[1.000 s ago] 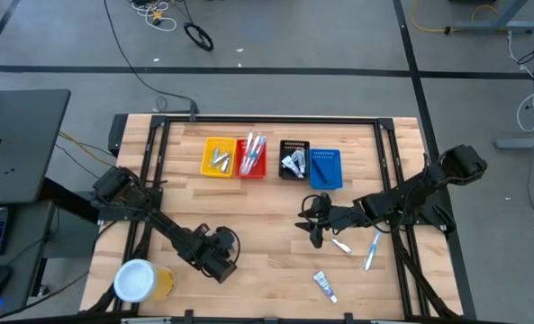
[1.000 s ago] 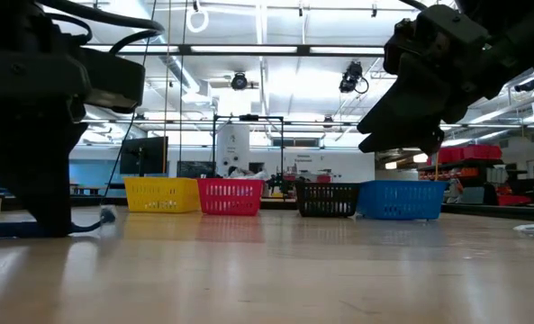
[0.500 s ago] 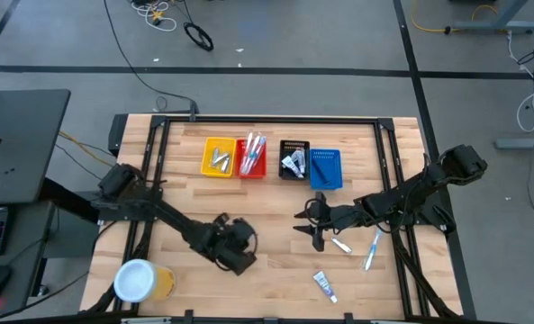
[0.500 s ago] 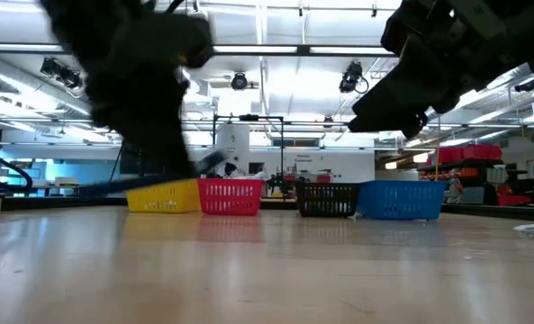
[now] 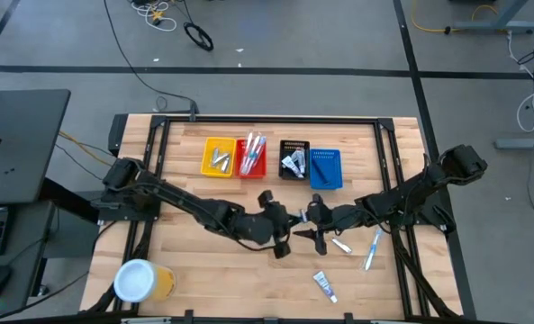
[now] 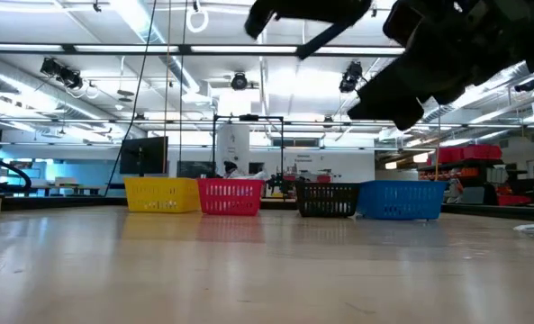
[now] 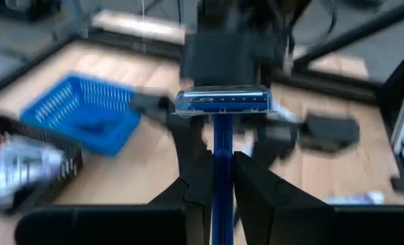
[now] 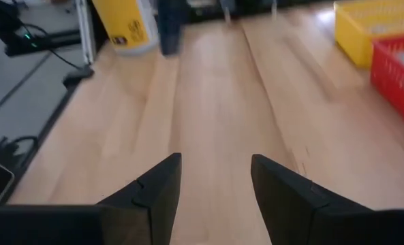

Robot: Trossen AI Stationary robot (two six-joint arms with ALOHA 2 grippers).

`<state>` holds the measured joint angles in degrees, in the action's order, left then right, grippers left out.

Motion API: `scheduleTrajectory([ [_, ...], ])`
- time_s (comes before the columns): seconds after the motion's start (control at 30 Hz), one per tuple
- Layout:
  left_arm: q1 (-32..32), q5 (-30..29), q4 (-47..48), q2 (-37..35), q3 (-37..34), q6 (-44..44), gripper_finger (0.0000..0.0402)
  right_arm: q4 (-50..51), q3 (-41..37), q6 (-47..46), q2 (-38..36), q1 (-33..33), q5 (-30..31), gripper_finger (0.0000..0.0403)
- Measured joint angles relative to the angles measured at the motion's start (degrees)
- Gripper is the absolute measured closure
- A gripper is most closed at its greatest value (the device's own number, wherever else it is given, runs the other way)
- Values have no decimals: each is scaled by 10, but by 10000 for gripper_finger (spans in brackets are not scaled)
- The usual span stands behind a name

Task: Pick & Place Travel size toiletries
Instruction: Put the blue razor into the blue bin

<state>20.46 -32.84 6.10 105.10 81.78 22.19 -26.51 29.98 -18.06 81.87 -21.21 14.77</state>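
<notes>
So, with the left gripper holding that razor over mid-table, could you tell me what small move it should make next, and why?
Probably carry it on to the open right gripper, to hand it over. The left gripper is shut on the blue razor, held clear of the table, and the wrist view shows that gripper just ahead.

No legible text is found; a label on the yellow cup is blurred beyond reading.

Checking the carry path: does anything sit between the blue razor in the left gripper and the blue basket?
Nothing on the table blocks it. The left gripper holds the blue razor near the open right gripper, with bare wood up to the blue basket.
</notes>
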Motion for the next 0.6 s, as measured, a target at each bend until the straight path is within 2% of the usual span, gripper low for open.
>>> scheduleTrajectory([
  [0.3,-12,-9,-58,0,0,-27,351,-129,0,76,0,-10,1,215],
  [0.43,-12,-9,-61,0,0,-26,348,-153,0,80,0,-11,2,215],
  [0.6,-12,-10,-69,0,0,-26,355,-164,0,70,0,-11,39,215],
])
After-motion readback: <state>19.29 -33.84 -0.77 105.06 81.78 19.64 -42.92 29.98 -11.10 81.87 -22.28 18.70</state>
